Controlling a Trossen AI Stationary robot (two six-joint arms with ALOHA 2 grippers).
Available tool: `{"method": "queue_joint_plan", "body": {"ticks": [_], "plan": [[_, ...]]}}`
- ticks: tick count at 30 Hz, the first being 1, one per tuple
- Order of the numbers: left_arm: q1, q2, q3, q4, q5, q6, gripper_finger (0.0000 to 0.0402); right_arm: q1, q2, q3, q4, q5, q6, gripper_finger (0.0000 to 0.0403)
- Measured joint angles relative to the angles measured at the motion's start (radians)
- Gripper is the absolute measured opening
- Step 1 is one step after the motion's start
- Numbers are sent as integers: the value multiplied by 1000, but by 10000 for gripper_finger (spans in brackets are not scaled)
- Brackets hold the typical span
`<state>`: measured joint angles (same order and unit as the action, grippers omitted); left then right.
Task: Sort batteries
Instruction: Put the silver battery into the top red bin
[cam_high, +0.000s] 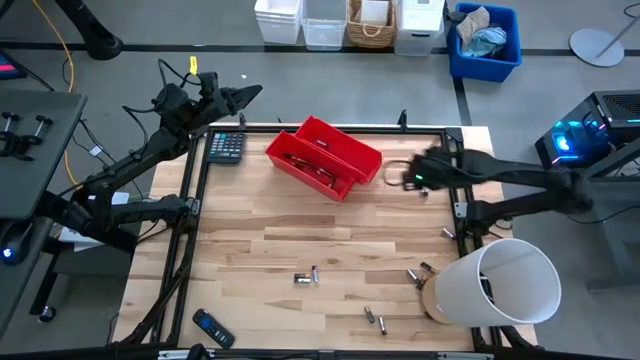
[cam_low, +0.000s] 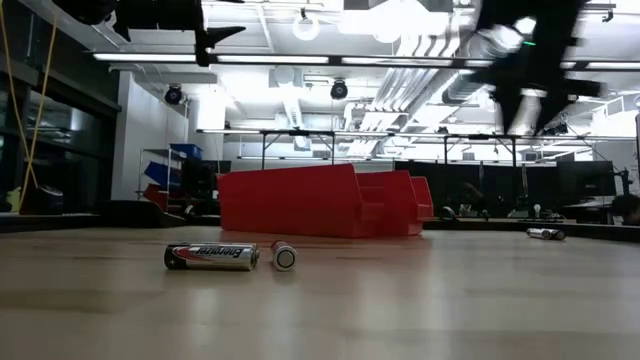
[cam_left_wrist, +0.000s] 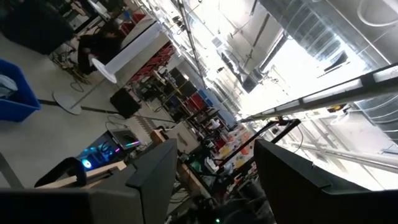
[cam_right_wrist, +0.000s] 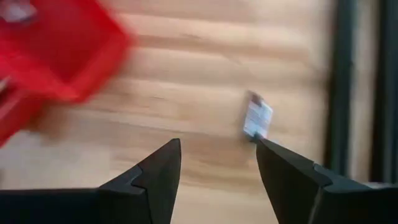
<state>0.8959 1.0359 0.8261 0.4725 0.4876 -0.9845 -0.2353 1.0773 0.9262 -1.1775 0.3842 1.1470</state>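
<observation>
Several small silver-grey batteries lie scattered on the wooden table: a pair (cam_high: 306, 277) near the middle front, two (cam_high: 376, 320) by the near edge, two (cam_high: 419, 271) beside the white cylinder, and one (cam_high: 424, 193) under my right arm. The low view shows one battery (cam_low: 211, 257) lying lengthwise and one (cam_low: 284, 255) end-on. Two joined red bins (cam_high: 322, 158) stand at the far middle. My right gripper (cam_high: 396, 172) hovers open just right of the bins, above the table, and a battery (cam_right_wrist: 257, 118) lies just past one fingertip. My left gripper (cam_high: 248, 96) is open, raised beyond the far left corner.
A dark calculator (cam_high: 226, 147) lies at the far left corner and a black remote (cam_high: 212, 327) at the near left edge. A large white cylinder (cam_high: 495, 285) stands upright at the near right corner. Bare wood spreads across the middle of the table (cam_high: 250, 240).
</observation>
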Motion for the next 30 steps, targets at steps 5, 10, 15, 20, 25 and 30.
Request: {"method": "queue_joint_plan", "body": {"ticks": [5,10,15,20,25,30], "plan": [[0,0,0,0,0,-5,210,-30,-154,-219,-34,-55,233,206],[0,0,0,-2,0,-6,210,-105,-66,-220,44,-28,111,206],[0,0,0,-2,0,-7,210,-211,70,-221,95,-125,-6,206],[0,0,0,-3,-3,-9,210,-294,187,-221,169,-132,-9,206],[0,0,0,-3,-3,-9,210,-373,268,-221,194,-131,-33,206],[0,0,0,-3,-3,-9,210,-423,312,-221,199,-112,-54,206]]}}
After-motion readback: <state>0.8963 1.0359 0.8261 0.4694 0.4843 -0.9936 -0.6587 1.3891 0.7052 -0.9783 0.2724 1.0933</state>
